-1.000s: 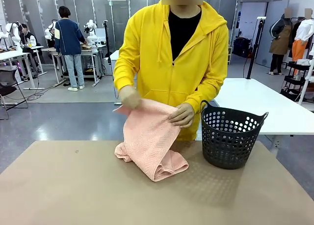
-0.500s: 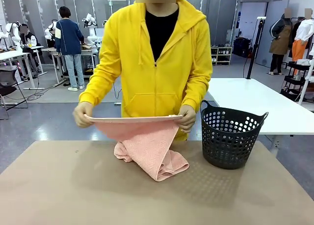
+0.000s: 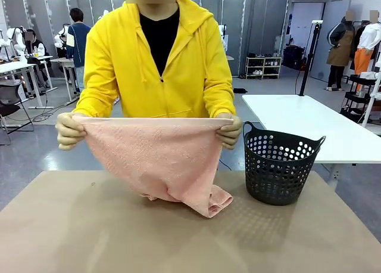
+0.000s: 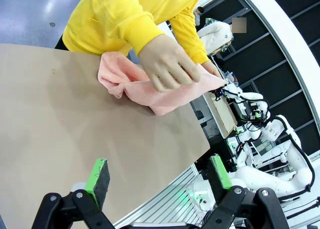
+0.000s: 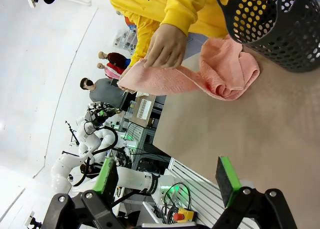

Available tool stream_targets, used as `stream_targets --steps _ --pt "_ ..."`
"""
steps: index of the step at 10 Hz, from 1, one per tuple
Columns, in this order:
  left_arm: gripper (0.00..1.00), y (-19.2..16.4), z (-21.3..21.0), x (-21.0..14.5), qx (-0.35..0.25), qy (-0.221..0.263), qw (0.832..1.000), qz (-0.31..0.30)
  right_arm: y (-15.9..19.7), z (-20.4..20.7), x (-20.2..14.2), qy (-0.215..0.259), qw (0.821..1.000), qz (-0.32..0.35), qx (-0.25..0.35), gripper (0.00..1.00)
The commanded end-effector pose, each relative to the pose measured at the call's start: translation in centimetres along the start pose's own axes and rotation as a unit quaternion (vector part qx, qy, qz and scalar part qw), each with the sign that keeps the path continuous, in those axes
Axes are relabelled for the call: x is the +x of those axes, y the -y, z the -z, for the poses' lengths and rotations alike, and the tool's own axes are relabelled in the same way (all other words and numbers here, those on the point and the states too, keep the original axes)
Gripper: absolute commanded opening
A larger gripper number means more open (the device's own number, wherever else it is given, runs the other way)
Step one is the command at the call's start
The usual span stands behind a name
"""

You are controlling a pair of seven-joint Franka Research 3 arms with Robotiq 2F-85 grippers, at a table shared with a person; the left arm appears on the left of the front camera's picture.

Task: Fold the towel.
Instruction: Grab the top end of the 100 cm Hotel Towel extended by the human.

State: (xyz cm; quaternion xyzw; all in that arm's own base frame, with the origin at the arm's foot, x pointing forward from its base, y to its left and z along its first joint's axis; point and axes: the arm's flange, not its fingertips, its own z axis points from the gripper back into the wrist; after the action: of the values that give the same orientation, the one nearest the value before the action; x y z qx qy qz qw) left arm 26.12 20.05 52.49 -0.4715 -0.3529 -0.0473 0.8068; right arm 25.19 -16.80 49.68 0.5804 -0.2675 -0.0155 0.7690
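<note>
While I watch through the front camera, the brown desk (image 3: 89, 237) spans the near half of the picture. The person (image 3: 158, 76), in a yellow hooded zip jacket, stands at its far edge facing the rig.

The towel (image 3: 155, 157), salmon pink and nubbly, is held up in front of the person's waist. Its top edge is pulled taut and level. One hand (image 3: 70, 132) pinches the corner at picture left, and the other hand (image 3: 229, 132) pinches the corner just left of the basket. The cloth hangs as a sheet that narrows downward. Its lower end lies bunched on the desk, near the basket's foot; I cannot tell whether they touch.

The black perforated basket (image 3: 280, 168) stands upright on the desk at picture right.

Left wrist camera: the left gripper (image 4: 159, 174) has its green pads spread wide with nothing between them, and the towel is well ahead of it. Right wrist camera: the right gripper (image 5: 167, 176) is likewise spread and empty, with the bunched towel end and the basket well ahead.
</note>
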Motion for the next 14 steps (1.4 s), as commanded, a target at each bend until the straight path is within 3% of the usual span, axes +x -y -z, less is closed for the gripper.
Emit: stream_targets --steps 1,5,8,11,13,14 --pt "1.00 0.0 -0.1 0.3 -0.009 0.005 1.000 0.010 0.0 0.1 0.1 0.005 1.000 -0.011 0.007 1.00" --pt "1.00 0.0 0.0 0.0 0.000 0.000 1.000 0.000 0.0 0.0 0.0 0.000 1.000 0.000 0.000 1.00" --pt "1.00 4.0 -0.5 2.5 0.097 -0.050 0.988 0.111 -3.4 -0.3 1.9 -0.038 0.991 -0.107 -0.065 1.00" --pt "1.00 11.0 1.8 6.2 0.187 -0.131 0.942 0.247 -10.7 2.1 5.1 -0.121 0.948 -0.250 -0.153 1.00" --pt "1.00 15.9 5.3 7.5 0.239 -0.172 0.896 0.334 -16.3 6.1 6.7 -0.162 0.899 -0.353 -0.203 1.00" --pt "1.00 18.2 7.0 7.8 0.216 -0.194 0.883 0.369 -19.1 8.7 7.0 -0.179 0.872 -0.407 -0.204 1.00"
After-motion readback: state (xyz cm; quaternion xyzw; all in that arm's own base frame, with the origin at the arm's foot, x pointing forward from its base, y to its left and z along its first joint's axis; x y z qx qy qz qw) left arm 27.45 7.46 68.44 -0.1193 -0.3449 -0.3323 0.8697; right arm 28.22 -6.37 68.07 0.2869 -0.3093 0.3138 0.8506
